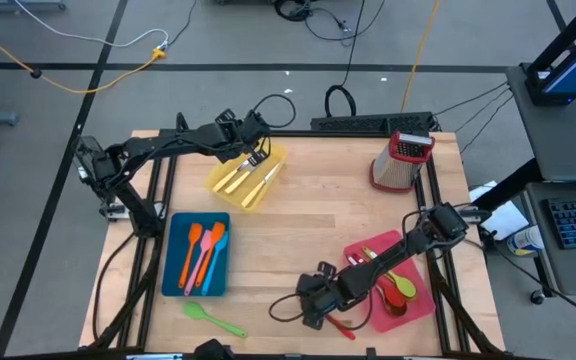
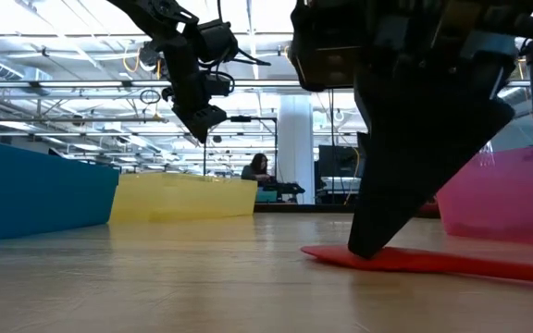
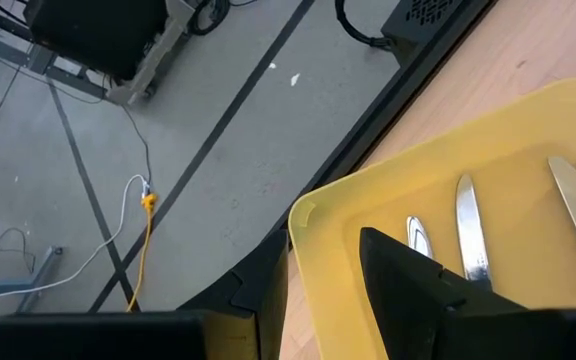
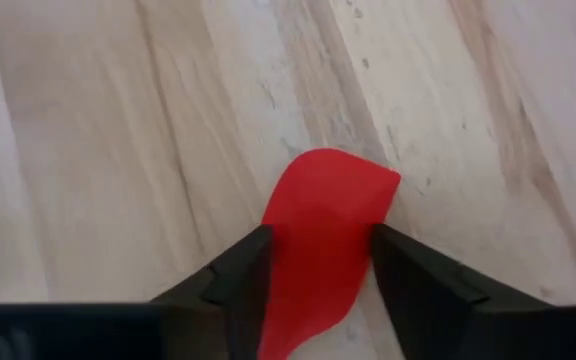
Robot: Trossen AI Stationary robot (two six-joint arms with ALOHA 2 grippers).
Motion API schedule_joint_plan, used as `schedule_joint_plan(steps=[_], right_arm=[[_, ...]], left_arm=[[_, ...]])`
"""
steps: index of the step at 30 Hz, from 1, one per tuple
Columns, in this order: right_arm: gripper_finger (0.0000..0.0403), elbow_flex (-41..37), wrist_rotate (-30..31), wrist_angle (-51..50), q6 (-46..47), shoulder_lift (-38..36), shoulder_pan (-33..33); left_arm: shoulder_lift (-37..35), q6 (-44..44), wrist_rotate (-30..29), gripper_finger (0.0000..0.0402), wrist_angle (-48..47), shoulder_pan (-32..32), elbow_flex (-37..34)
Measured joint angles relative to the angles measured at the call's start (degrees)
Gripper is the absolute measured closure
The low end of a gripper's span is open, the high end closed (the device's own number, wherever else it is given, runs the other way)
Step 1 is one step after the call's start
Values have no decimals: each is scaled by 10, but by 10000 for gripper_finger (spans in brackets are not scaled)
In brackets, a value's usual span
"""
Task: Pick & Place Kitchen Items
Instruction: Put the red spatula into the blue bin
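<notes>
Two fingers of the right gripper (image 4: 313, 275) straddle the red spatula (image 4: 323, 235) lying flat on the table (image 1: 308, 220) near the red tray (image 1: 416, 305), spread, so pinch squarely before lifting.
</notes>
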Motion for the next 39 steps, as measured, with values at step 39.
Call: schedule_joint_plan(steps=[39], right_arm=[[274,1,10,7,-90,14,3]], left_arm=[[0,-2,0,270,-2,0,0]])
